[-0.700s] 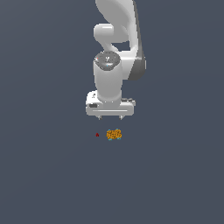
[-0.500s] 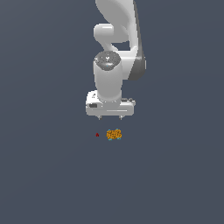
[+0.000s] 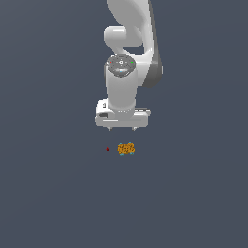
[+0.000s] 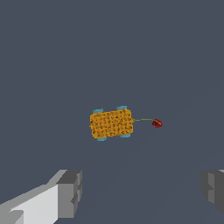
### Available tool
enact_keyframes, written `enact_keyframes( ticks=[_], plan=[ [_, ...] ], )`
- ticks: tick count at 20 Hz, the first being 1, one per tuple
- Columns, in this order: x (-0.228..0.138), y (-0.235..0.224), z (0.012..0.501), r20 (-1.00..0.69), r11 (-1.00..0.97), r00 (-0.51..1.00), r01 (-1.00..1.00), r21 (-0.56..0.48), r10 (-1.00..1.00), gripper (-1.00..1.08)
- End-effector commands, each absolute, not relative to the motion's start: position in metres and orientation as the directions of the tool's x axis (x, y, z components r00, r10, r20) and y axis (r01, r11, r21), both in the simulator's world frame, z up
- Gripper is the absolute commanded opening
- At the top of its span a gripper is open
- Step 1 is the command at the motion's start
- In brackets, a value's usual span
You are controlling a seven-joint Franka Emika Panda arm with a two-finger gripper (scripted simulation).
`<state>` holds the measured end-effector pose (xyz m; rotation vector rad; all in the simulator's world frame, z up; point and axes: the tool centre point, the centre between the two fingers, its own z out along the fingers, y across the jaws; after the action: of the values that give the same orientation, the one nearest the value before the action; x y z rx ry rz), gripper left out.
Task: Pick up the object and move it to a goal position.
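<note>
the object (image 3: 126,148) lies on the grey floor, the red dot (image 3: 107,149) just beside it toward the exterior view's left. the gripper (image 3: 122,129) has risen a touch since a moment ago, jaws apart, probably directly above, grasp not yet begun.

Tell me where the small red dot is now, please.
In the exterior view, the red dot lies on the grey floor, just beside the orange object on its left, below the gripper.
</note>
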<state>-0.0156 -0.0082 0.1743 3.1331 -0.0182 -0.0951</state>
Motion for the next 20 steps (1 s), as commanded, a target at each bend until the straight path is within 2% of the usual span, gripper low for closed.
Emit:
enact_keyframes(
  ticks=[1, 10, 20],
  plan=[
    [-0.016, -0.008, 0.174, -0.061, -1.000, 0.998, -0.014, 0.007, -0.015, 1.00],
    [-0.014, -0.008, 0.167, -0.059, -0.995, 0.994, -0.096, 0.007, -0.096, 1.00],
    [-0.010, -0.007, 0.150, -0.053, -0.951, 0.949, -0.310, 0.006, -0.310, 1.00]
  ],
)
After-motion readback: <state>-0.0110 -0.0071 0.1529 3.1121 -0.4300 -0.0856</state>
